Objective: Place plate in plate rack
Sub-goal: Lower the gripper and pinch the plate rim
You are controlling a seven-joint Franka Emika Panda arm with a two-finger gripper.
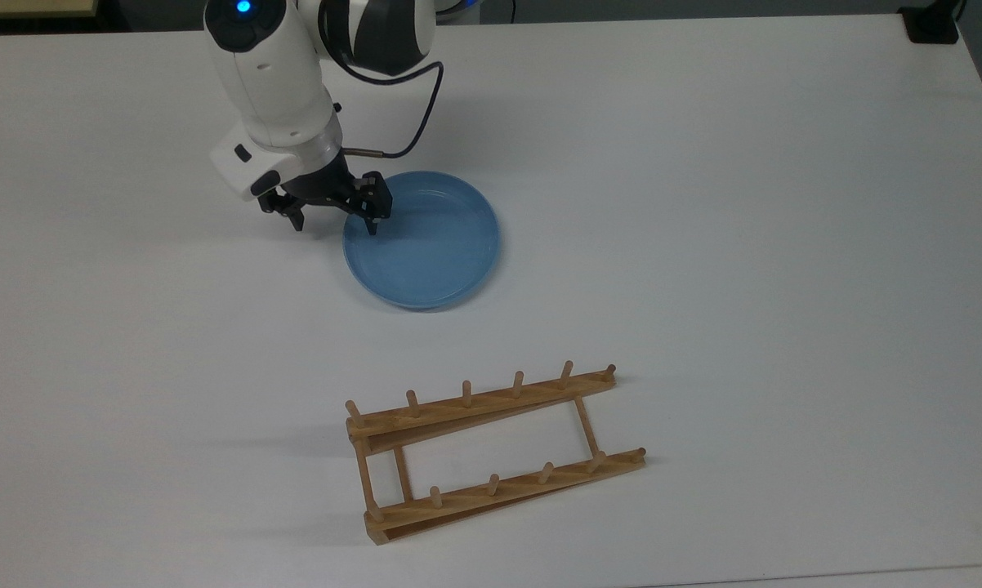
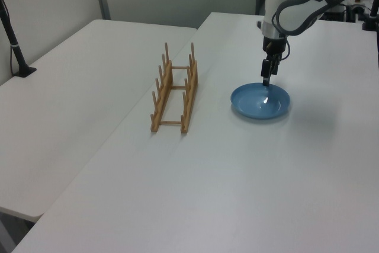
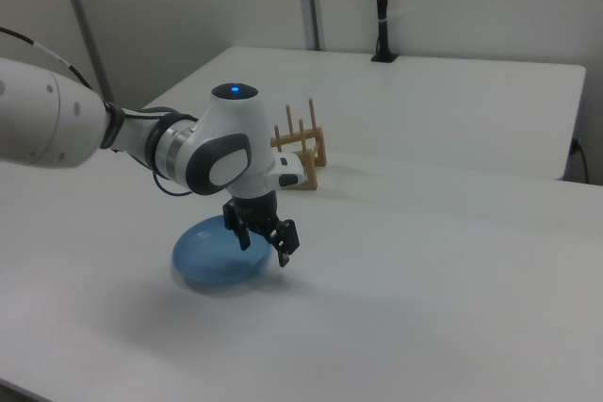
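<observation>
No text, label, brand, number or sign can be read on anything here
</observation>
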